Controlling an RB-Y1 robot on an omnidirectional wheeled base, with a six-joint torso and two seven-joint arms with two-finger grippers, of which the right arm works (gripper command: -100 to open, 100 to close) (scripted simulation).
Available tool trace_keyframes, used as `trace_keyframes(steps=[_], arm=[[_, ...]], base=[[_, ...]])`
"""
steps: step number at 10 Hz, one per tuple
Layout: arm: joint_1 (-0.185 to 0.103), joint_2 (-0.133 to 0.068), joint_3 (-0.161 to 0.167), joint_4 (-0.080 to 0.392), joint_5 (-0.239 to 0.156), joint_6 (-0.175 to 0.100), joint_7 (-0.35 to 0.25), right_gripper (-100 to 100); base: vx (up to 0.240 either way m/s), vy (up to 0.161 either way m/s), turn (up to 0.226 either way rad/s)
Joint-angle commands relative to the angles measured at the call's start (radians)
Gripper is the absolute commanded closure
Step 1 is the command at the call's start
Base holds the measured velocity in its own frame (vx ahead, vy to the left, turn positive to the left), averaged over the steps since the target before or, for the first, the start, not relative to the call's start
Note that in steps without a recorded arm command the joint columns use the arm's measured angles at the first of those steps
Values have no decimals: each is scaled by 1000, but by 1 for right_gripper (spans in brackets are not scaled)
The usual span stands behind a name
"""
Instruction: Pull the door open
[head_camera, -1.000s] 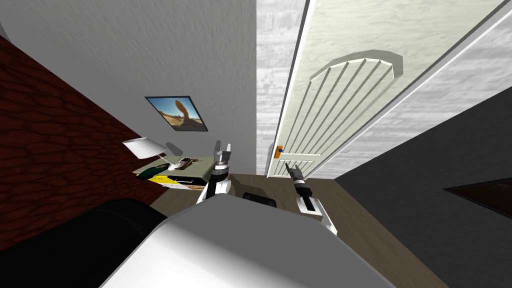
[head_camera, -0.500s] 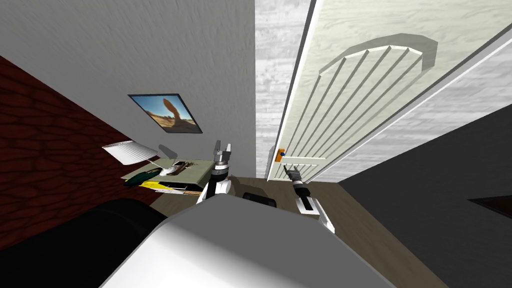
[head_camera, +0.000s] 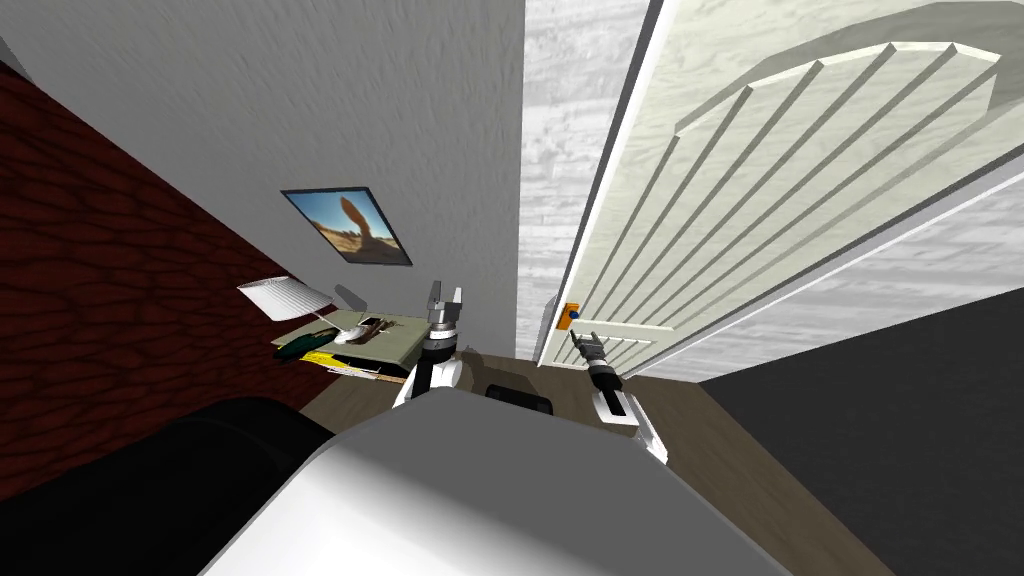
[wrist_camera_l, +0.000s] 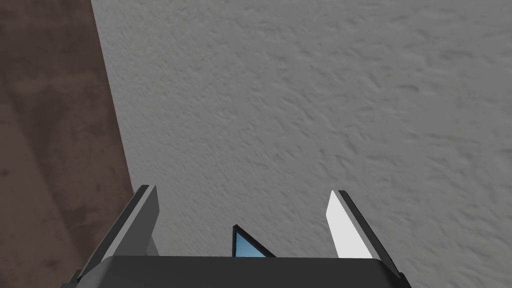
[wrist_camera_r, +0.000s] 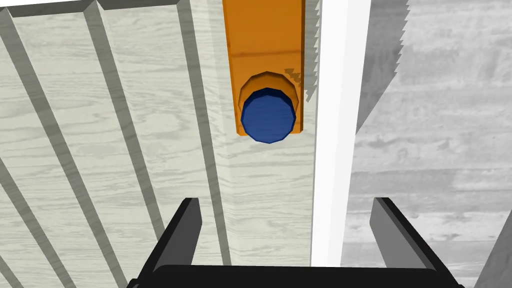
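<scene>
Step in hand: we are reaching for the handle, with the right gripper (head_camera: 585, 341) hanging just right of centre in the head view, fingers spread wide and holding nothing. The blue knob (wrist_camera_r: 268, 115) on its orange plate (wrist_camera_r: 265, 45) is lying ahead of the fingertips, near the free edge of the door (head_camera: 760, 180), and the left gripper (head_camera: 446, 297) is idling left of centre, likewise spread and empty. Next move, as we are judging it: carrying the fingers forward to flank the knob, closing, then drawing back along the door's arc. Against one second ago, the whole head view is sitting shifted, our own move, with the door taking more of the upper right and the knob closer to the right gripper.
</scene>
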Motion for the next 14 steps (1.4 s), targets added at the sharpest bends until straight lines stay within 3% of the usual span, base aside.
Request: trace_keyframes(steps=[1,12,13,14], arm=[[-21,11,-30,25,-4,2,18,-100],[-163,92,-233,165,-28,44,129,-100],[-155,88,-221,156,-26,42,122,-100],[-155,88,-221,156,-26,42,122,100]], base=[[27,-9,150],[37,-37,191],[10,-31,43],[-1,4,-40]])
